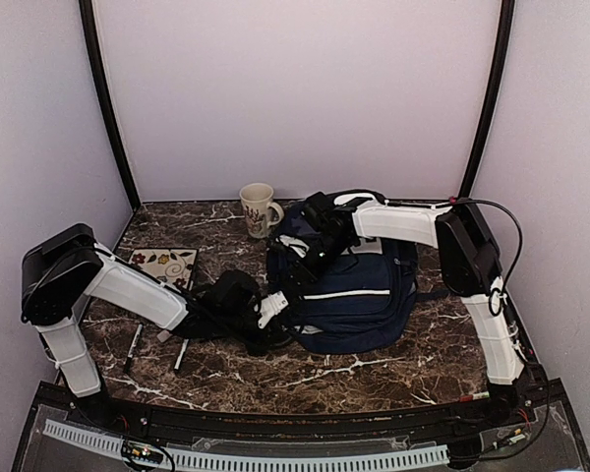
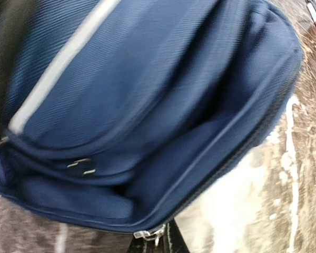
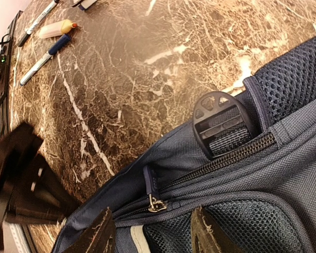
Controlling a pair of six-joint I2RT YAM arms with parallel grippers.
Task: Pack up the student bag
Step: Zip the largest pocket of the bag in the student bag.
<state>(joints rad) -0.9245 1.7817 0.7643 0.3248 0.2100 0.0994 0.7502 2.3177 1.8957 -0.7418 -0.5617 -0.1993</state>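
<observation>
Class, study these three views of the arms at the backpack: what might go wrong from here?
1. The mug stands right beside the student bag; tugging the bag might tip it.
2. The right end effector, open, flanks the small zipper pull; closing off-centre might pinch fabric instead.
3. The left arm could sweep the pens beside it.

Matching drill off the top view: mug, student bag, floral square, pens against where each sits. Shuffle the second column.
Things:
1. mug
2. student bag
3. floral square
4. pens

Places:
A. centre-right, largest item
B. front-left, nearest the arm bases
C. at the back, upright
D. left side, lying flat, behind the pens

Pairs: 1-C, 2-A, 3-D, 4-B
</observation>
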